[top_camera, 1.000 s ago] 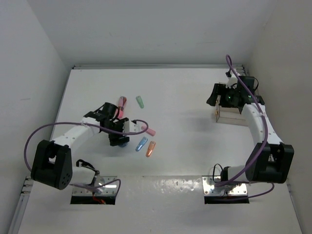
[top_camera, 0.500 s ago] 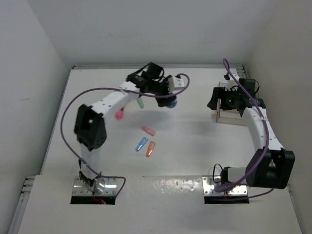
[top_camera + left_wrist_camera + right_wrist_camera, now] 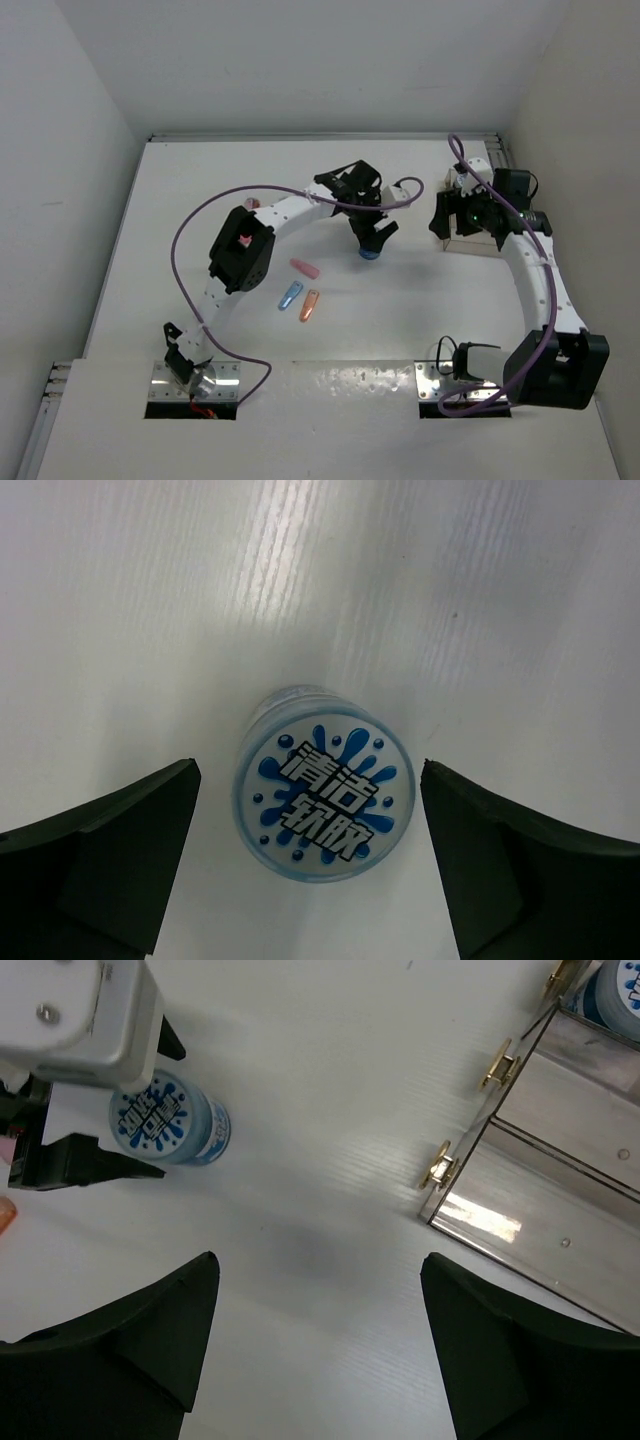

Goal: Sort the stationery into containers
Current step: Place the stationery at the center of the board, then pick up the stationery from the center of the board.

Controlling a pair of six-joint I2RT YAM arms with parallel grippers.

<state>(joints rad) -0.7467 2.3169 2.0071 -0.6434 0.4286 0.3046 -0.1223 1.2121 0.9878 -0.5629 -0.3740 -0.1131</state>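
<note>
A white table [image 3: 400,330] seen from above. Nearest the arm bases, three small utility knives lie close together: an orange knife [image 3: 309,305], a blue knife [image 3: 290,294] just to its left, and a pink knife [image 3: 304,268] a little beyond them.

Further out, near mid-table, the left gripper [image 3: 374,236] points down over a blue-and-white tub [image 3: 322,796]. The tub stands on end with its splash label facing up. The gripper's fingers [image 3: 130,850] are spread to either side of the tub, with a gap on each side.

To the right, the right gripper [image 3: 318,1265] hangs above bare table. Its fingers [image 3: 130,1350] are wide apart with nothing between them. Just beside it sits a clear box [image 3: 560,1210] with gold-coloured knobs. A second tub [image 3: 618,988] sits in one of its compartments.
</note>
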